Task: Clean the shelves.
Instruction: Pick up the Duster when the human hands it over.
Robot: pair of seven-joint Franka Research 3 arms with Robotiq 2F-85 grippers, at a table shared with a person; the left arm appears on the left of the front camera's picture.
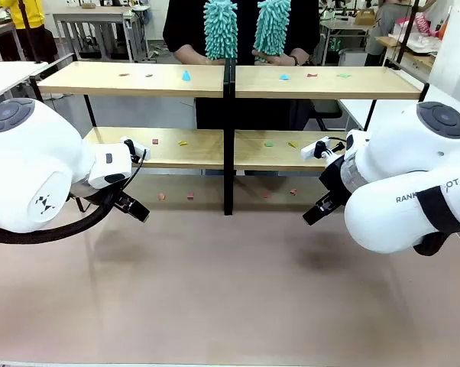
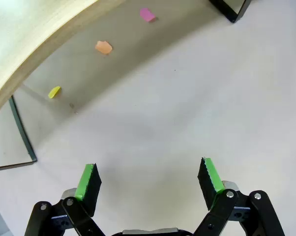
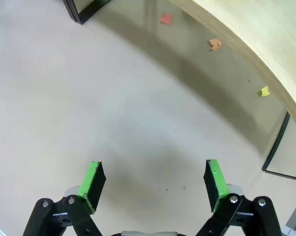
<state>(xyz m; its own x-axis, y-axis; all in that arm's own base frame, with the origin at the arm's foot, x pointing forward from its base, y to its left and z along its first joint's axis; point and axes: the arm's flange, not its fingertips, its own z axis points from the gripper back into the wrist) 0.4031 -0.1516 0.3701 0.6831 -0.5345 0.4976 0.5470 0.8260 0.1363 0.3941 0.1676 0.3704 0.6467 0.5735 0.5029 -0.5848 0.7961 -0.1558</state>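
The shelves (image 1: 138, 79) stand across the far side of the table, two light wooden boards on a black frame with a central post (image 1: 228, 153). Small coloured scraps lie on both boards and on the tabletop beneath. A person behind the rack holds two teal fluffy dusters (image 1: 221, 27) above the top board. My left gripper (image 1: 131, 205) hangs low in front of the lower board's left half, open and empty (image 2: 149, 179). On the other side, my right gripper (image 1: 320, 208) is also open and empty (image 3: 153, 179). The lower board's edge (image 2: 35, 34) (image 3: 256, 34) runs above each.
Under the rack lie a yellow scrap (image 2: 54, 91), an orange scrap (image 2: 103, 47) and a pink scrap (image 2: 147, 14); likewise a red scrap (image 3: 165, 19), an orange one (image 3: 215, 44) and a yellow one (image 3: 264, 91). The beige tabletop (image 1: 230, 290) stretches toward me.
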